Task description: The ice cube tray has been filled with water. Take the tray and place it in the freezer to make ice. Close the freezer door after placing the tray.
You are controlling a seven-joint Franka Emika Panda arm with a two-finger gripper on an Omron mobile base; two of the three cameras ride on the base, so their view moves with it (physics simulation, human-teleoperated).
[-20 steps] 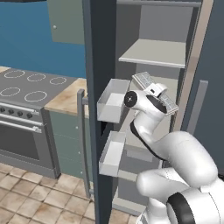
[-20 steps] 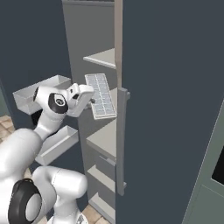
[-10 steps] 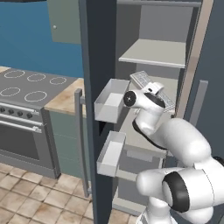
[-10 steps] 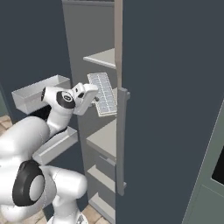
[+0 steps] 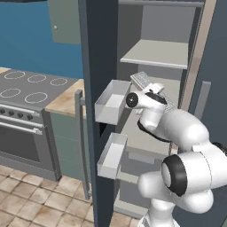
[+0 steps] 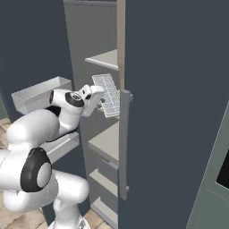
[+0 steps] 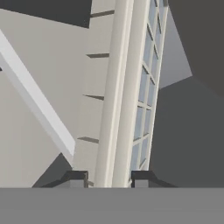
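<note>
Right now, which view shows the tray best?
Right base view: the tray shows its cell grid, tilted, at the freezer opening. Left base view catches just its two ends, the middle hidden behind the gripper and wrist. Hand view sees it edge-on between the fingers.

A blue wall (image 5: 26,40) filled the upper left of the left base view, with a grey-green cabinet (image 5: 64,22) hung on it at the top. Below stood a grey stove (image 5: 24,115) with ringed burners, at the left edge. Just right of it ran a tan bench (image 5: 66,99) over grey-green cupboards (image 5: 66,142). Beige floor tiles (image 5: 35,199) covered the lower left. In the right base view, an oven (image 6: 217,179) sat at the lower right corner.
</note>
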